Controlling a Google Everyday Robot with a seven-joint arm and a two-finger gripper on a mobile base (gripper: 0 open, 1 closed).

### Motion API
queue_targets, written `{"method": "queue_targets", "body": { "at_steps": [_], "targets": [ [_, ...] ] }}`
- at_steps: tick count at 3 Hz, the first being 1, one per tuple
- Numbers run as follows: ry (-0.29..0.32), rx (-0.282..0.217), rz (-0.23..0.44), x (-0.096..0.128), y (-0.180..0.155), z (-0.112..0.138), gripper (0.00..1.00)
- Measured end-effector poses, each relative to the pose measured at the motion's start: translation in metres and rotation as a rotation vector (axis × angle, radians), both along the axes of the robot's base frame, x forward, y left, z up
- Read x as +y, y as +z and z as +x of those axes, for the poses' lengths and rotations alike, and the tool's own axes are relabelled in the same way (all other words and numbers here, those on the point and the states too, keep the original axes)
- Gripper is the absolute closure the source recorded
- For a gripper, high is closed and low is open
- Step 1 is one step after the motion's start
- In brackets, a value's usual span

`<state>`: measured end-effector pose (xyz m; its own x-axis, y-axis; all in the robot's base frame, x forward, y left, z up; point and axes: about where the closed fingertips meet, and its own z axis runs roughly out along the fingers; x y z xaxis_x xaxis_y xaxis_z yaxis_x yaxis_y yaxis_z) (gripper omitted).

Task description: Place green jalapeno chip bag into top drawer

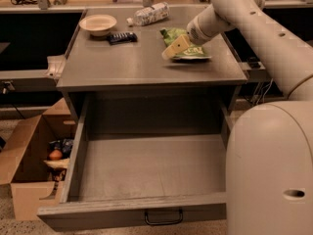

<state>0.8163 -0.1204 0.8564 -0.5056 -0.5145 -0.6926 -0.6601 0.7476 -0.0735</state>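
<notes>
1. Where the flat grey metal cabinet top [142, 70] ends at its front edge, the top drawer [122, 213] stands pulled out below it: a deep rectangular grey tray with a plain front panel and a small black handle [163, 217].
2. The green jalapeno chip bag [194, 51] is a crinkly, bright-green foil packet with pale lettering. It lies flat on the right part of the cabinet top, outside the drawer.
3. The gripper [171, 52], pale yellow at its tip, reaches down from the smooth cream arm [244, 13] and lies over the bag's left side, touching it. It is not clamped on the bag; how far apart its fingers are cannot be told.
4. A shallow cream bowl [98, 23], a small dark packet [122, 36] and a white-and-clear bottle [150, 13] sit toward the back of the top.
5. An open cardboard box [22, 165] stands on the floor at the left.
</notes>
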Motion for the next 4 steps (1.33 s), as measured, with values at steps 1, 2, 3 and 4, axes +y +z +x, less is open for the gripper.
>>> {"method": "queue_targets", "body": {
  "at_steps": [1, 2, 3, 4],
  "targets": [
    [-0.012, 0.039, 0.012, 0.012, -0.013, 0.006, 0.0],
    [-0.026, 0.065, 0.017, 0.017, -0.023, 0.009, 0.18],
    [-0.027, 0.067, 0.018, 0.017, -0.024, 0.009, 0.42],
    [0.008, 0.019, 0.052, 0.017, -0.011, 0.001, 0.65]
  ]
}}
